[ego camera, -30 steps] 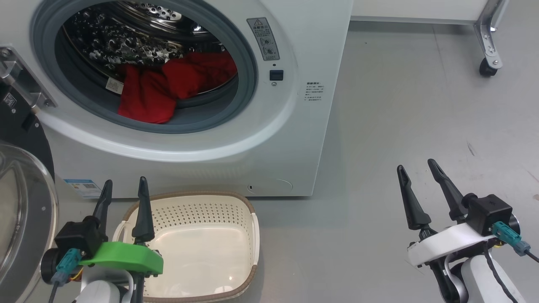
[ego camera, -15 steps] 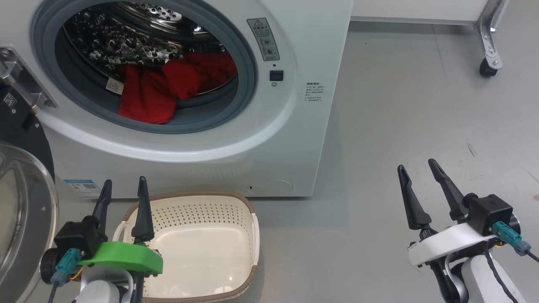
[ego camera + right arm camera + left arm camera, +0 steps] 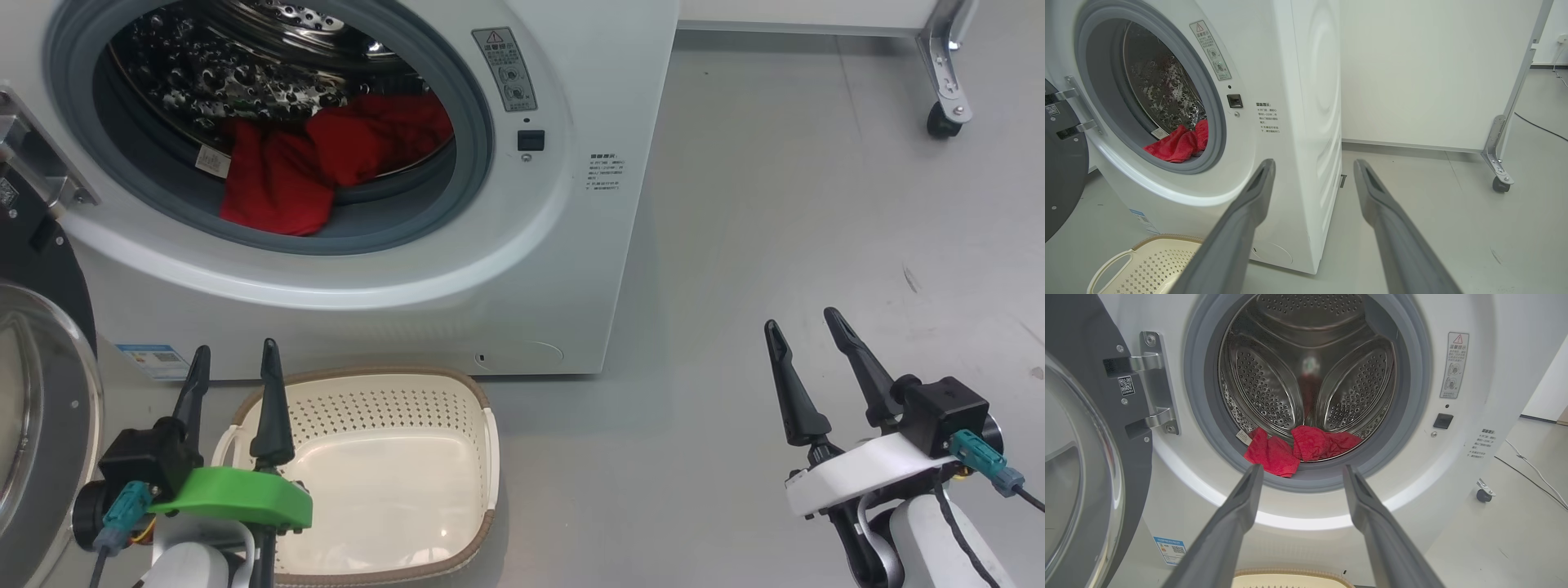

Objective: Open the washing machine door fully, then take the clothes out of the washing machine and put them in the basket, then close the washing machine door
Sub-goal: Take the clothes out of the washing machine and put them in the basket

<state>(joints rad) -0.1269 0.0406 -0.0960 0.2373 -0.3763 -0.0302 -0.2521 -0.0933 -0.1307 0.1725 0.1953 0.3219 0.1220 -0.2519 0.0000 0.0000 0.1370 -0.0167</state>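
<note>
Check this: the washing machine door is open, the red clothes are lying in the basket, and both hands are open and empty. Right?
One thing is off: the clothes lie in the mouth of the washing machine, not in the basket, as the head view shows. The door is open, and the left hand and right hand are open and empty.

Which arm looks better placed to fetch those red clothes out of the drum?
Probably the left. The left jaws stand open below the mouth of the washing machine, aimed at the clothes; the right jaws sit off beside the machine, over floor.
</note>
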